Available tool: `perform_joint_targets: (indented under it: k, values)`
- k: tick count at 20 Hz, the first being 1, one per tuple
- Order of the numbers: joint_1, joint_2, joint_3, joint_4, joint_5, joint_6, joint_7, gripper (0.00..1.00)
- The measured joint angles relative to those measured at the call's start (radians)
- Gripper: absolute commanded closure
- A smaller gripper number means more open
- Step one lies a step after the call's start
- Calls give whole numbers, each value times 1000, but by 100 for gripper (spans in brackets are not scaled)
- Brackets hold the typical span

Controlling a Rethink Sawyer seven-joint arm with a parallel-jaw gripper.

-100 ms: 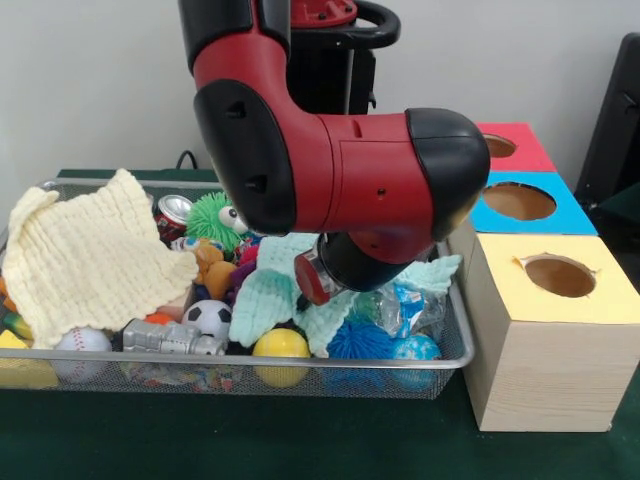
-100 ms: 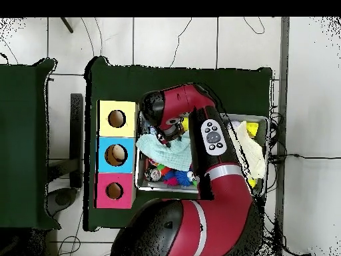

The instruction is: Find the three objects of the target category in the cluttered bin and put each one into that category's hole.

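The big red arm (image 1: 340, 180) is leaning low over the wire bin (image 1: 455, 345), and its end is hiding down by the mint cloth (image 1: 270, 290), so I cannot tell if the jaws are released or clenched. The bin is sitting on the green bench (image 1: 300, 440) next to 3 boxes with holes, yellow (image 1: 555, 330), blue (image 1: 520, 205) and red (image 1: 510, 145). I am guessing the cloths are the things to find: the mint one and the cream one (image 1: 90, 260) are lying on top of the toys, and they are looking soft, light and floppy, so pinching a raised fold or a loose corner is looking best.
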Motion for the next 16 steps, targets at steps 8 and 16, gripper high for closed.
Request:
perform_joint_targets:
  k: [8, 16]
  values:
    - [-2, 0, 0, 0, 0, 0, 0, 100]
    - [-4, -6, 0, 12, 0, -26, 0, 100]
